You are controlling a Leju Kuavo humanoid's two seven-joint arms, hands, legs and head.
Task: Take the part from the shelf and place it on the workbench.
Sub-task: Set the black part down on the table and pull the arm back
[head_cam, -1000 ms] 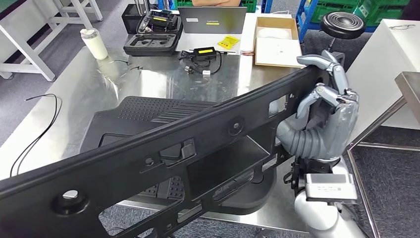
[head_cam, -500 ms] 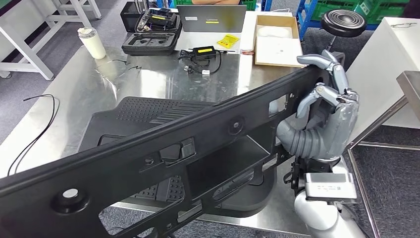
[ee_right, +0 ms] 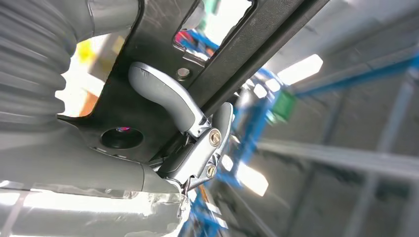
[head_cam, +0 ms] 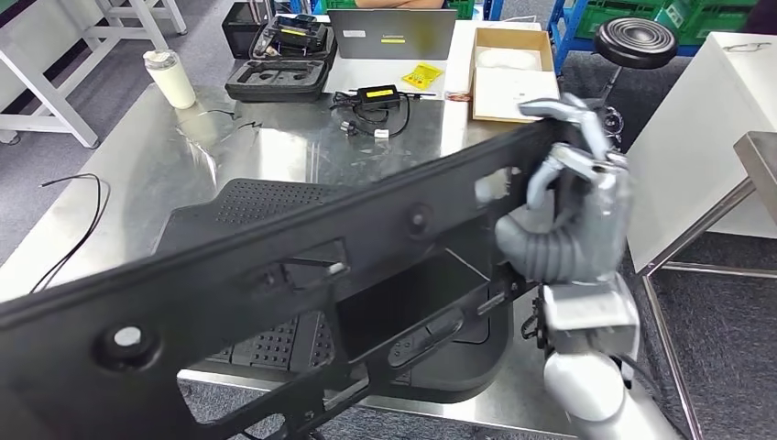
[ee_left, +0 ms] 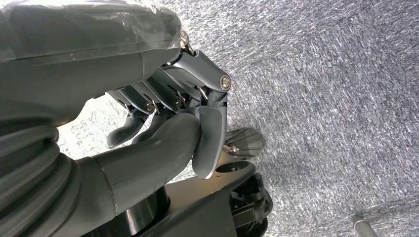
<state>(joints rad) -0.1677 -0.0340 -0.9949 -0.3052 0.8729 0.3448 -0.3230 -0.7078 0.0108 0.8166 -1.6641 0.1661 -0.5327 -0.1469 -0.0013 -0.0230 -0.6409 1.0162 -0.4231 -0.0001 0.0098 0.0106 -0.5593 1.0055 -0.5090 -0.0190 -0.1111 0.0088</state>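
Right now my right hand (head_cam: 573, 197) grips the long black plastic part (head_cam: 302, 275) at its far end, fingers (head_cam: 561, 110) hooked over its upper edge, thumb pressed on the face away from me. That part runs slantwise above the steel workbench (head_cam: 275, 151), its near end cut off by the frame's edge, so I cannot tell what carries that end. In the right wrist view, my pale fingers (ee_right: 163, 96) wrap the part's (ee_right: 148, 59) black rib beside a round hole; the background there is blurred blue and grey.

Behind the part, a second ribbed black panel (head_cam: 261, 206) lies flat on the workbench, mostly hidden. Beyond the part on the workbench stand a white bottle (head_cam: 169, 78), a black foam case (head_cam: 279, 81), a charger with cable (head_cam: 377, 96), a laptop (head_cam: 399, 35) and a cardboard box (head_cam: 513, 69).

My left hand (ee_left: 168, 128) hangs over grey carpet (ee_left: 336, 84), fingers curled in around nothing.
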